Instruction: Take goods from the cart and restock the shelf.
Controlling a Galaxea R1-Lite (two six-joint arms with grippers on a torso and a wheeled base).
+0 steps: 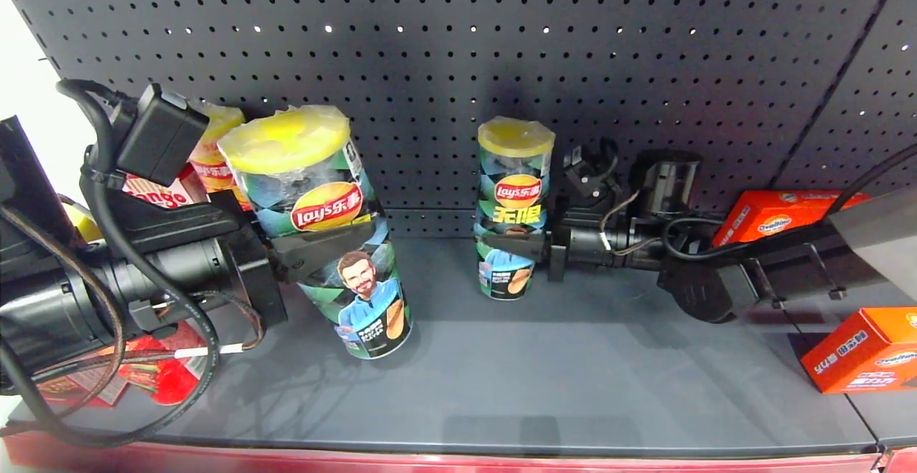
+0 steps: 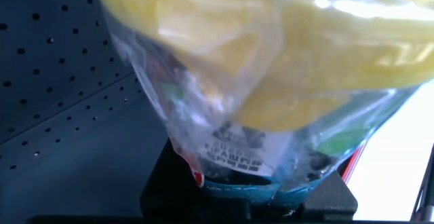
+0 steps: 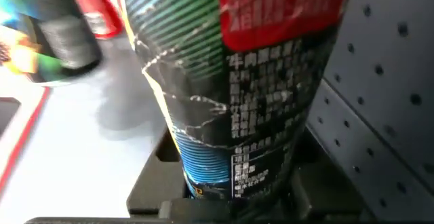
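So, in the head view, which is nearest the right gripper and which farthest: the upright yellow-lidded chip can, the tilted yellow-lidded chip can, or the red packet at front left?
1. Upright yellow-lidded chip can: held in the right gripper, at centre.
2. Tilted yellow-lidded chip can: to the left, in the left gripper.
3. Red flat packet: far left, front corner.

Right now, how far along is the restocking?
Done: a third can sits at the shelf's back left, with orange boxes at right. In hand: the left gripper clamps a tilted can; the right gripper clamps an upright can that looks set down. Left: stand the tilted can up and release both. What remains in the cart I cannot tell.
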